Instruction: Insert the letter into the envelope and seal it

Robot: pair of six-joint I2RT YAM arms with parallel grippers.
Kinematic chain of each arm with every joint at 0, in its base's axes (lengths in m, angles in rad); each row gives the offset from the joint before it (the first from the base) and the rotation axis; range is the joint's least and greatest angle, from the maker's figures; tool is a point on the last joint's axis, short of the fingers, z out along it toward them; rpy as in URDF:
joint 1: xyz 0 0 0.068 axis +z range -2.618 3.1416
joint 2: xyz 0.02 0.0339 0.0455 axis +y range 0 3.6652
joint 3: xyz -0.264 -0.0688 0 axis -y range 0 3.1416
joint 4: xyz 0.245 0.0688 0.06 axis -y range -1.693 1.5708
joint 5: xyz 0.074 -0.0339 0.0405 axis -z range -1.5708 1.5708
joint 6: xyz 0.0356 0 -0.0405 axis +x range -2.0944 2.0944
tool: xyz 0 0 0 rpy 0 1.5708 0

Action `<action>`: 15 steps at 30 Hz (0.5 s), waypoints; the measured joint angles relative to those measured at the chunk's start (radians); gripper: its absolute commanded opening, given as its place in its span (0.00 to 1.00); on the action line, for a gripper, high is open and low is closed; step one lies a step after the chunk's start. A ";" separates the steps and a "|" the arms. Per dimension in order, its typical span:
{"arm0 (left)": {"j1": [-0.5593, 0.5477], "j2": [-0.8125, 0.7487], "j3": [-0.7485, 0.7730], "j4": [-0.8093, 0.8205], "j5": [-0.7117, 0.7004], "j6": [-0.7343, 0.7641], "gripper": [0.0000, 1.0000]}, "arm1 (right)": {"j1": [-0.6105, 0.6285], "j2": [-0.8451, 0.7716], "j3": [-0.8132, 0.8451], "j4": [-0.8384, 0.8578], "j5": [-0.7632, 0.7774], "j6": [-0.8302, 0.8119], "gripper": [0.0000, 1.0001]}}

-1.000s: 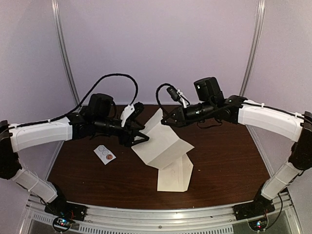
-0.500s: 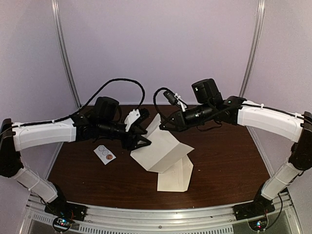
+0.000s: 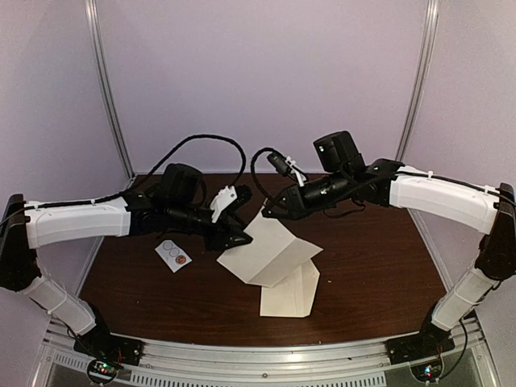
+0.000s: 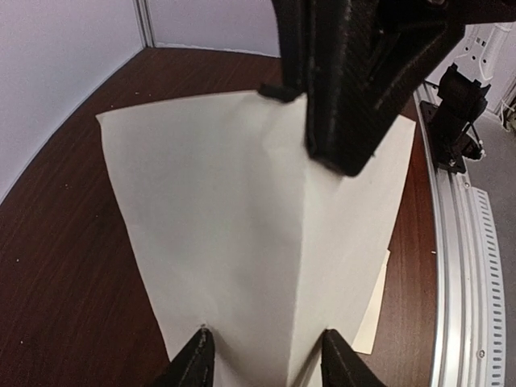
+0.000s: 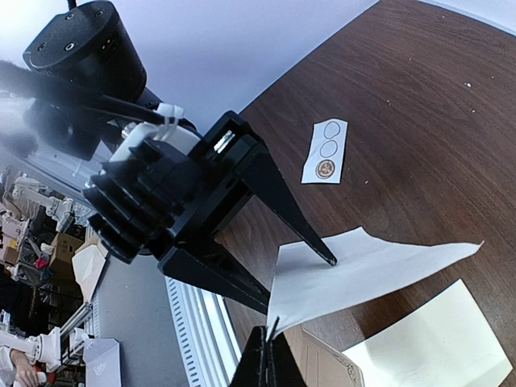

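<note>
Over mid tabletop [image 3: 379,266], holding creased letter [image 3: 270,253] raised: pinched tight in right gripper [image 3: 265,211] at back corner, straddled unclamped by spread left gripper [image 3: 242,235] at left edge, likely steadying for insertion into envelope [image 3: 292,295] lying flat near front edge.

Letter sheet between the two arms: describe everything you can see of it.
The letter is a white paper sheet with one long crease, tented along it and held raised. The right gripper pinches its far corner. The left gripper, open, straddles its left edge. In the top view its near end overlaps the cream envelope.
</note>
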State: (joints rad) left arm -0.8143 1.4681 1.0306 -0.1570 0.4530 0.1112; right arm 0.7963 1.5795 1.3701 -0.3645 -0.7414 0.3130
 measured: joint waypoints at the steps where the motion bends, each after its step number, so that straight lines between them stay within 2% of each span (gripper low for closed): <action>1: -0.002 0.003 0.000 -0.001 0.000 0.000 0.43 | 0.000 0.000 0.000 0.000 -0.002 0.000 0.00; 4: -0.008 0.008 0.000 -0.002 0.000 0.003 0.35 | 0.000 0.001 0.000 0.000 -0.003 0.000 0.00; 6: -0.012 0.009 0.000 -0.002 0.000 0.004 0.23 | 0.000 0.001 0.000 0.000 -0.003 0.000 0.00; 10: -0.013 0.010 0.000 -0.002 0.001 0.007 0.06 | 0.000 0.002 0.000 -0.002 -0.001 -0.003 0.00; 11: -0.013 0.010 0.000 -0.002 0.002 0.010 0.01 | 0.000 0.003 0.001 -0.004 0.002 -0.004 0.02; 12: -0.013 0.010 0.000 -0.002 0.003 0.012 0.00 | 0.000 0.003 0.002 -0.007 0.005 -0.006 0.10; 15: -0.013 0.010 0.000 -0.003 0.004 0.012 0.00 | 0.000 0.004 0.009 -0.018 0.023 -0.015 0.19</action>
State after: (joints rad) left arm -0.8268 1.4776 1.0309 -0.1596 0.4572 0.1230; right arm 0.7963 1.5833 1.3788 -0.3824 -0.7181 0.2977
